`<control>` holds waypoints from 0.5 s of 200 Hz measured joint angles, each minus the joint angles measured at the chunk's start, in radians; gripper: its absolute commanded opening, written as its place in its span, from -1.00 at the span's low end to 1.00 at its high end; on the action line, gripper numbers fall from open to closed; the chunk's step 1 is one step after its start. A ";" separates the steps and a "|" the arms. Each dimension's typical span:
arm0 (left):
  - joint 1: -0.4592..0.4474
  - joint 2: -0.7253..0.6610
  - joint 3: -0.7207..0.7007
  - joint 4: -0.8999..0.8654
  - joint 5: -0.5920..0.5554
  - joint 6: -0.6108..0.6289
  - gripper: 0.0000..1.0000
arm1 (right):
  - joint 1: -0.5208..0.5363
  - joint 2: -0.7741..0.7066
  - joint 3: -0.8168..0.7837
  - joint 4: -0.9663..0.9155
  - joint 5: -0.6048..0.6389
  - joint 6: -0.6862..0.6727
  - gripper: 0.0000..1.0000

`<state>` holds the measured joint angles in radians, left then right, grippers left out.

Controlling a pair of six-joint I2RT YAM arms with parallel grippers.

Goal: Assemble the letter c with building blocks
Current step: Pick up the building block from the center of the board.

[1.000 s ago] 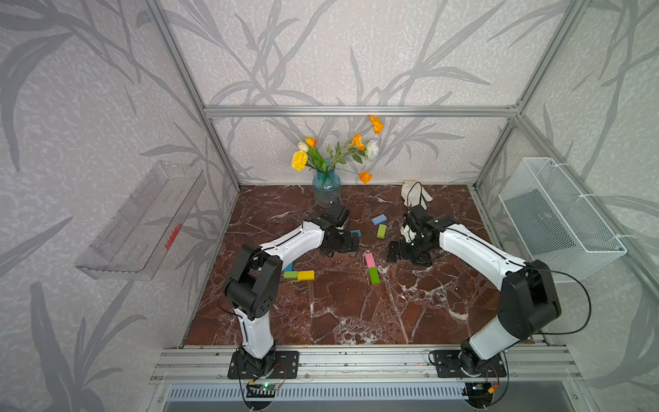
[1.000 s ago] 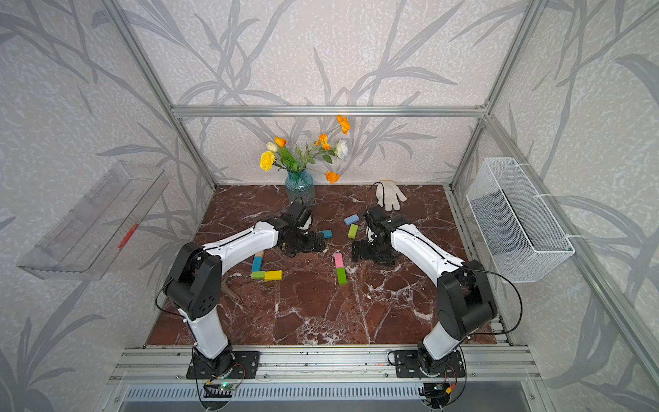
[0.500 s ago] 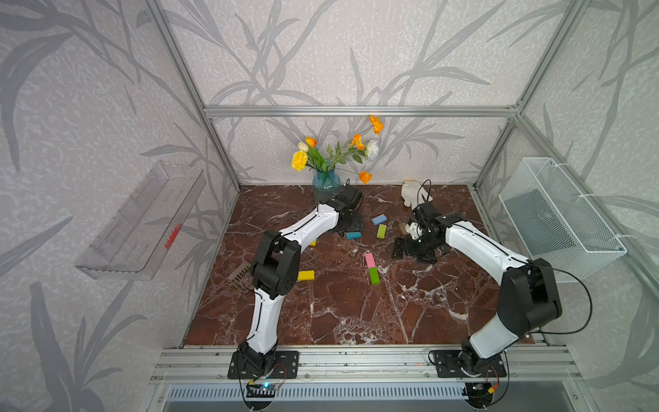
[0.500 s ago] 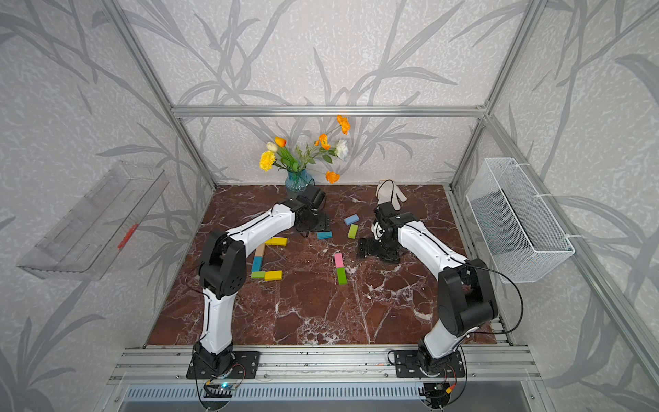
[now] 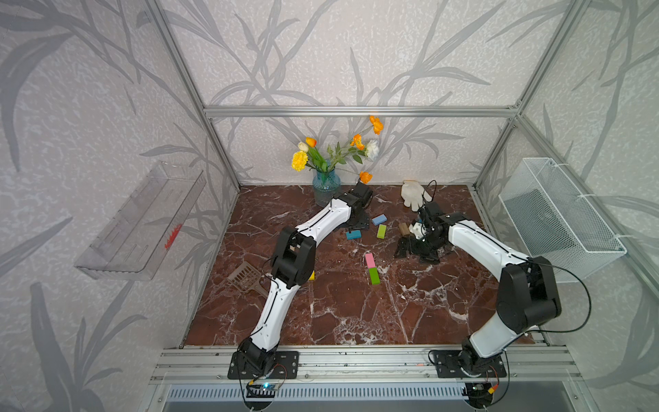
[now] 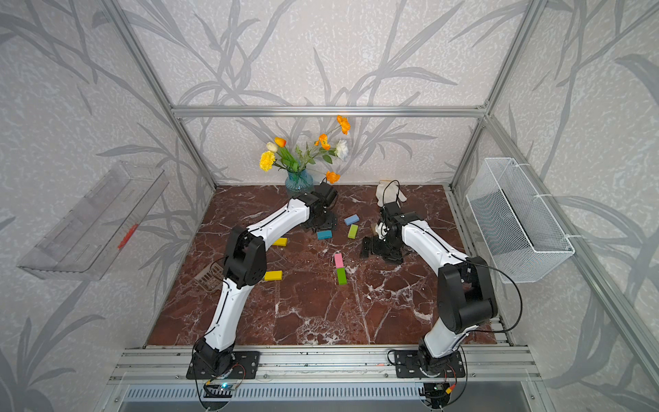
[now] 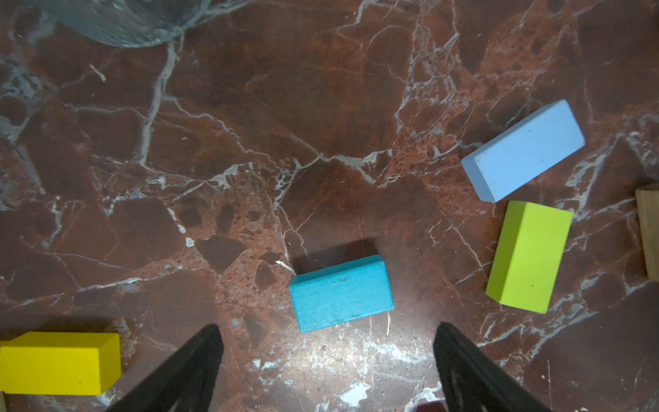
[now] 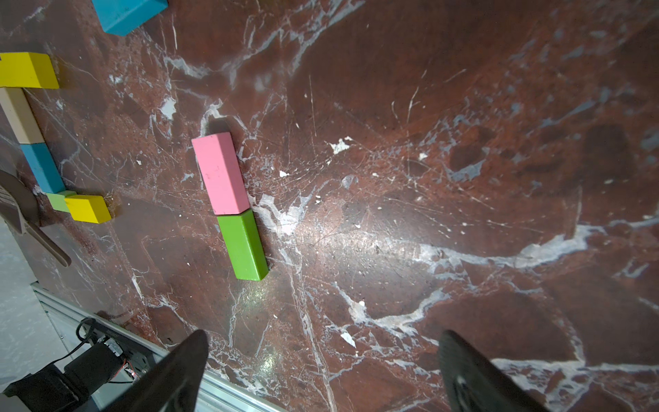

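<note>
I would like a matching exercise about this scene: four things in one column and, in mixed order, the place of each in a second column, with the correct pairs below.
Things
1. pink block
2. light blue block
3. white glove
4. wire basket

Places
A. hanging at a side wall, off the table
B. end to end with the dark green block
C. lying at the back of the table
D. beside the lime block, at an angle to it

Pairs: 1-B, 2-D, 3-C, 4-A
</note>
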<state>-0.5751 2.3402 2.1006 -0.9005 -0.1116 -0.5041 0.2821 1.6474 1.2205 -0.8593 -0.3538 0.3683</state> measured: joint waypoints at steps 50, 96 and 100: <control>-0.005 0.064 0.027 -0.017 0.015 -0.035 0.83 | 0.000 0.000 -0.037 0.013 -0.009 0.001 0.98; -0.005 0.084 0.047 -0.022 0.031 -0.050 0.79 | -0.002 0.000 -0.045 0.024 -0.015 0.002 0.98; -0.005 0.085 0.050 -0.023 0.032 -0.050 0.78 | -0.003 0.000 -0.045 0.024 -0.014 0.002 0.98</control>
<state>-0.5804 2.4256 2.1506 -0.9234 -0.0795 -0.5541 0.2794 1.6470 1.1751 -0.8352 -0.3683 0.3706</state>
